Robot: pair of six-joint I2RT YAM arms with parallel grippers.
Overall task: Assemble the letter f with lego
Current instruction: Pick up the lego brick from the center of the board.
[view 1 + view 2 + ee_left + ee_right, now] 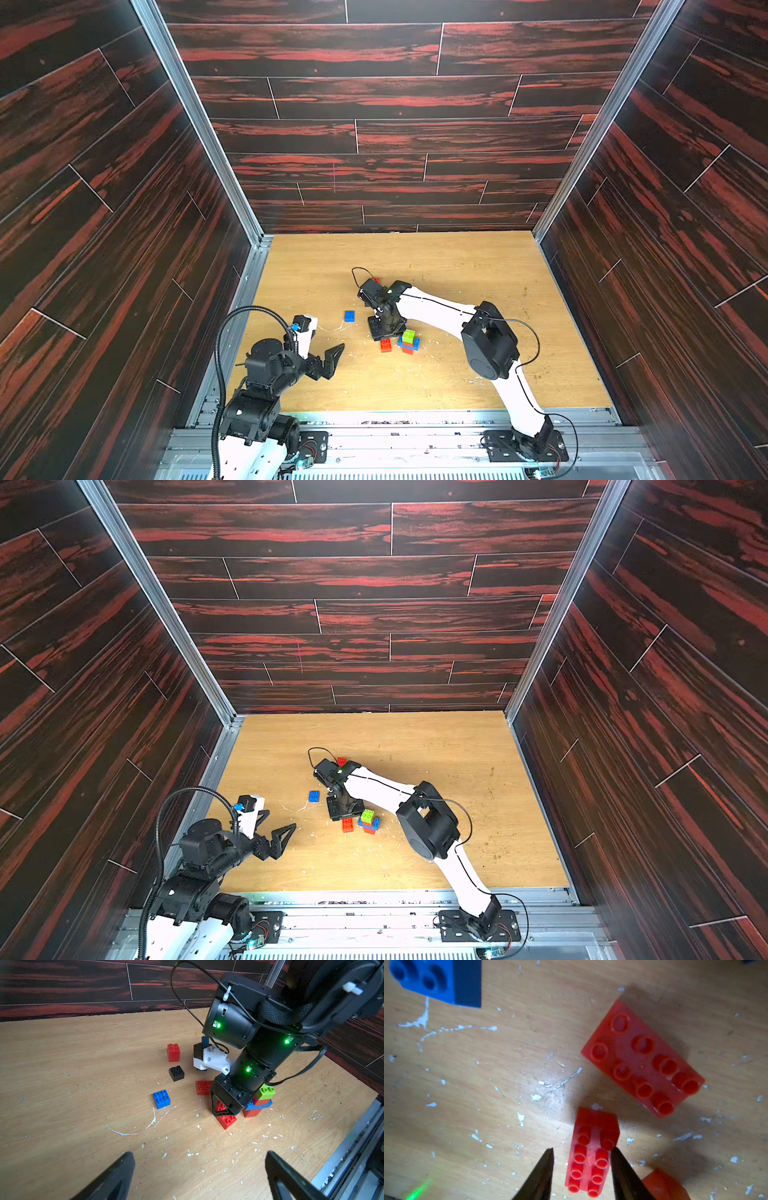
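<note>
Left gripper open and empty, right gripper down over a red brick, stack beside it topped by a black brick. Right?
No: the stack is topped by a green brick, not black; the left wrist view shows it. The rest holds: left gripper open and empty, right gripper down over a red brick.

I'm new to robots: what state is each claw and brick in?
Left gripper: open, empty.
Right gripper: open, around red oblong brick.
Other red oblong brick: loose, studs up.
Stack: joined, lime on top.
Blue brick: loose, studs up.
Black brick: loose, studs up.
Far red brick: loose, upright.
</note>
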